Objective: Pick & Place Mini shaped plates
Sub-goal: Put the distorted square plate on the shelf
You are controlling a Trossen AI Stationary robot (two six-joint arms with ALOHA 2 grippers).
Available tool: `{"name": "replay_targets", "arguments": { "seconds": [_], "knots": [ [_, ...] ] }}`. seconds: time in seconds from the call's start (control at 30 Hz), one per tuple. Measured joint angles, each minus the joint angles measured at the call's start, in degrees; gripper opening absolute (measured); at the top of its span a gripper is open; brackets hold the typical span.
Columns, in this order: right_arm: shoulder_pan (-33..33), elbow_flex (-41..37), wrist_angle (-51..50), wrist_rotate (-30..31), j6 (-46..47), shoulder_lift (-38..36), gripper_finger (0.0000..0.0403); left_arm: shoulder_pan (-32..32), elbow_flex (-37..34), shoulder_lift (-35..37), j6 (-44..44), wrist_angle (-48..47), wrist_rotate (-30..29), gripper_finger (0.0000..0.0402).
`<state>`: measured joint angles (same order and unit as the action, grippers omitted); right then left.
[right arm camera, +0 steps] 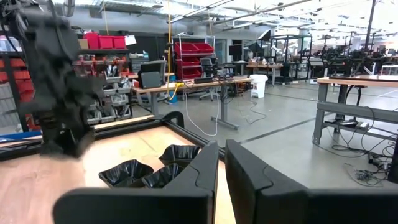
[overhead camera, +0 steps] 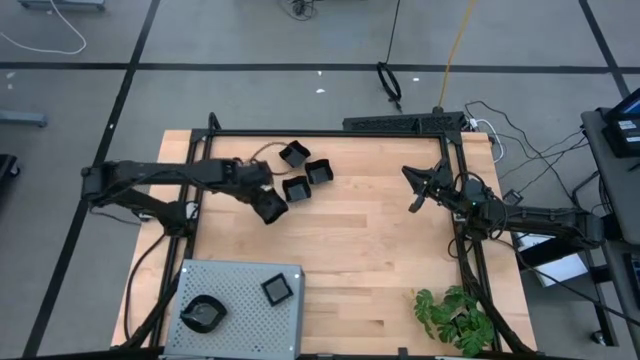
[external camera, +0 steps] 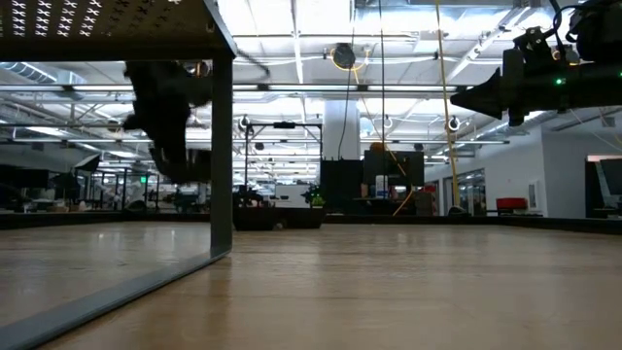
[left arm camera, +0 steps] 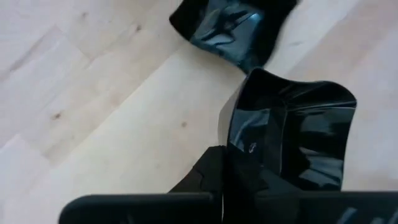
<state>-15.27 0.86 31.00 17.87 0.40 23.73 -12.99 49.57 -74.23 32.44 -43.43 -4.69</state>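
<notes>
Left gripper (overhead camera: 270, 207) fingers clamped on a mini plate (left arm camera: 289, 140), beside the plate cluster (overhead camera: 305, 170); next: carry to grey tray (overhead camera: 240, 320). Right gripper (overhead camera: 418, 190) idle, fingers closed, empty.

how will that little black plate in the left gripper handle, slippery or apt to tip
Probably slippery: the mini plate looks glossy with bright reflections. It seems stiff, holding its shape while the left gripper pinches its rim. Held by one edge only, it may swing or slip.
</notes>
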Motion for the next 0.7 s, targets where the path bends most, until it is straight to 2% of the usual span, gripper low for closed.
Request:
{"name": "replay_targets", "arguments": {
  "seconds": [0.2, 0.33, 0.53, 0.7],
  "knots": [
    [0.00, 0.00, 0.00, 0.00, 0.00, 0.02, 0.0018, 1.94, 6.55, 8.70, 2.98, -3.52, 2.32, 0.0006],
    [0.00, 0.00, 0.02, 0.00, 0.02, 0.00, 0.0018, 4.97, 12.09, 12.06, 3.82, -5.30, 7.48, 0.0004],
    [0.00, 0.00, 0.09, 0.00, 0.00, 0.02, 0.0018, 10.53, 20.26, 14.76, 6.86, -13.13, 18.93, 0.0011],
    [-0.02, 0.00, 0.02, 0.00, 0.01, 0.01, 0.0018, 17.19, 21.36, 16.45, 21.09, -23.45, 17.30, 0.0004]
  ]
}}
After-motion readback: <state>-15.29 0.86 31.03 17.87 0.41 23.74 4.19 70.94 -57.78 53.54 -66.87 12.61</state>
